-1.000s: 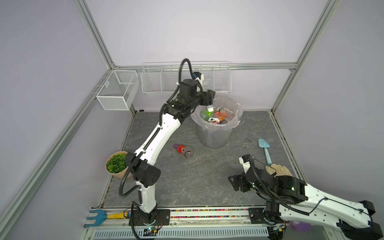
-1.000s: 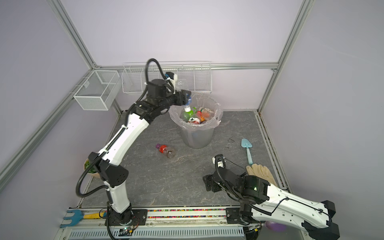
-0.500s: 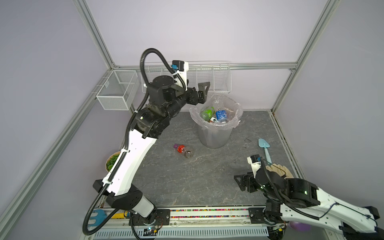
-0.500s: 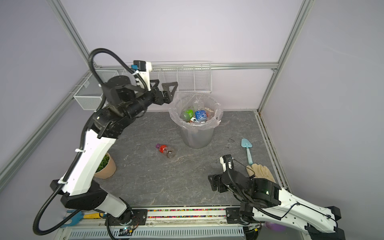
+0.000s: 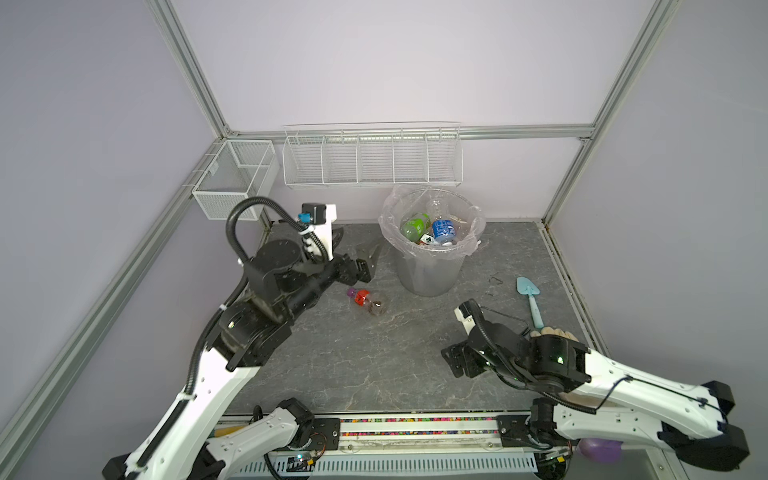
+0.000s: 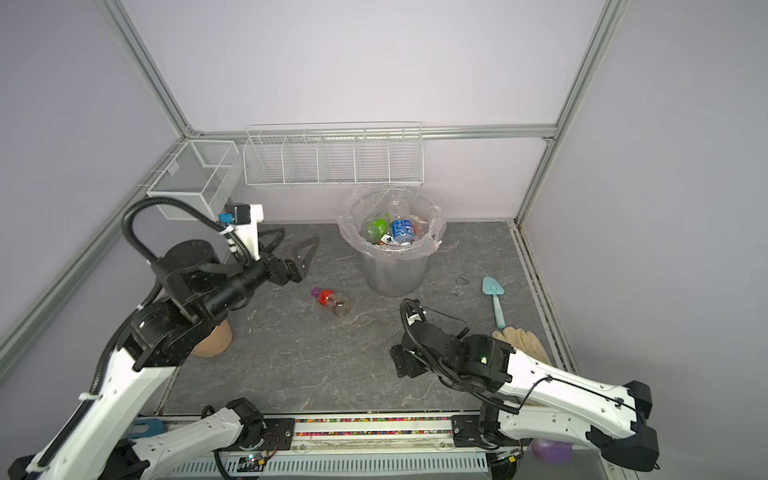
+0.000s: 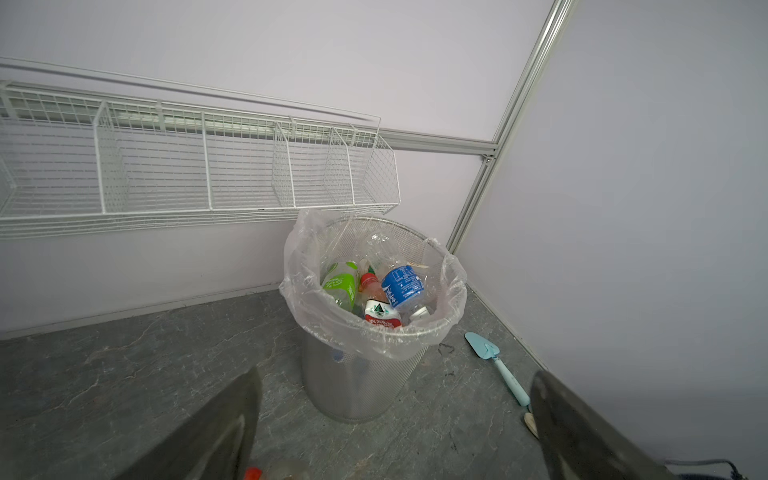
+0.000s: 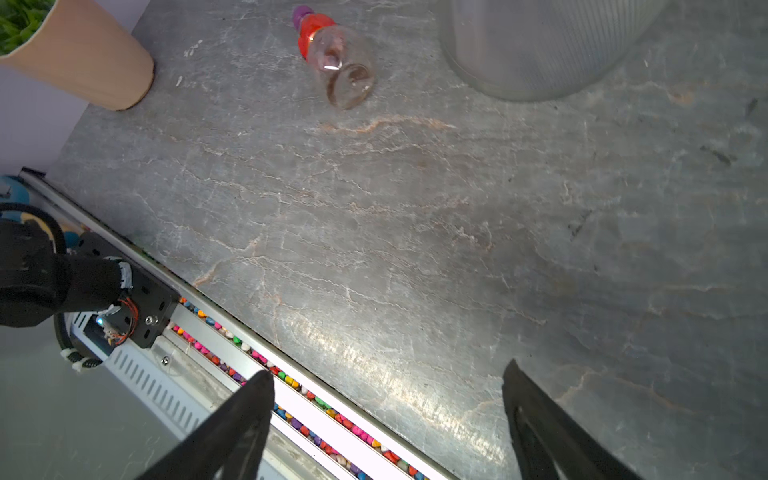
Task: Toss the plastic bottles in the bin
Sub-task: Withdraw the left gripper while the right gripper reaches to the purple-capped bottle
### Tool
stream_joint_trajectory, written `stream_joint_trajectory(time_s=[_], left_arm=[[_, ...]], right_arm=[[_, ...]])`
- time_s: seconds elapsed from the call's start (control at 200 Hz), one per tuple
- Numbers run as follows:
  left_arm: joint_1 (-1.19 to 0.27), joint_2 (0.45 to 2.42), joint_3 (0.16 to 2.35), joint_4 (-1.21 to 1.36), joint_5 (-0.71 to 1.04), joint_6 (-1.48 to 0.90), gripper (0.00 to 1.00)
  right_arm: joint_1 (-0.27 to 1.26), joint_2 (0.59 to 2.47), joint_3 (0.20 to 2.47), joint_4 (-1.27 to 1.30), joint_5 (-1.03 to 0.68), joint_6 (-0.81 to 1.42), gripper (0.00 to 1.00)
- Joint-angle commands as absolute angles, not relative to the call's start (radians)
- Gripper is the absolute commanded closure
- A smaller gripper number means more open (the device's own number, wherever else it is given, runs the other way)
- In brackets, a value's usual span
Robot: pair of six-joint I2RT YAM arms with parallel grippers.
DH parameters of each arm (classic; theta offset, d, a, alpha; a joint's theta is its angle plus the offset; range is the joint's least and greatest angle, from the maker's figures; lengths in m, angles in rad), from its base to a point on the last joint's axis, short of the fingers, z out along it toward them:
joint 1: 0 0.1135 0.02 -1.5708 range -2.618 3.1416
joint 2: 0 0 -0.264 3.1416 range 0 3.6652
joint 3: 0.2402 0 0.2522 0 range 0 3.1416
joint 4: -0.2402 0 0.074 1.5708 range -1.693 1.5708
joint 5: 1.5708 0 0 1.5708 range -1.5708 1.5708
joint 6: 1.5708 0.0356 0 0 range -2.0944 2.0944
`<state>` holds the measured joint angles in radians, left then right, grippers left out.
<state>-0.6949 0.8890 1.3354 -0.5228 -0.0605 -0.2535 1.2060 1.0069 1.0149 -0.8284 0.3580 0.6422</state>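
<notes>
Black left tool, spread wide and empty, points at the bin mid-frame, where plastic bottles lie piled. Equally wide and empty, the right tool hangs over the grey veined bench. One bottle, purple-capped, lies on the bench, lower left of the bin. Pale lilac walls and aluminium posts enclose it; white wire baskets hang upper centre. Green leaves in the tan pot show only in the right wrist view; in a top view the left arm covers its top.
</notes>
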Motion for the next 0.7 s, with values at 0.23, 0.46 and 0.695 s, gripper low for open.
stream_joint_trajectory(time_s=[0.23, 0.46, 0.695], left_arm=[[-0.693, 0.446, 1.040, -0.707, -0.130, -0.385, 0.01], [-0.693, 0.296, 0.976, -0.843, -0.142, -0.405, 0.00], [-0.693, 0.210, 0.929, -0.920, -0.130, -0.414, 0.00]], right_arm=[[1.194, 1.408, 1.334, -0.772, 0.165, 0.237, 0.12], [1.142, 1.720, 1.586, -0.825, 0.056, 0.144, 0.12], [1.043, 1.957, 1.828, -0.892, -0.015, 0.124, 0.12]])
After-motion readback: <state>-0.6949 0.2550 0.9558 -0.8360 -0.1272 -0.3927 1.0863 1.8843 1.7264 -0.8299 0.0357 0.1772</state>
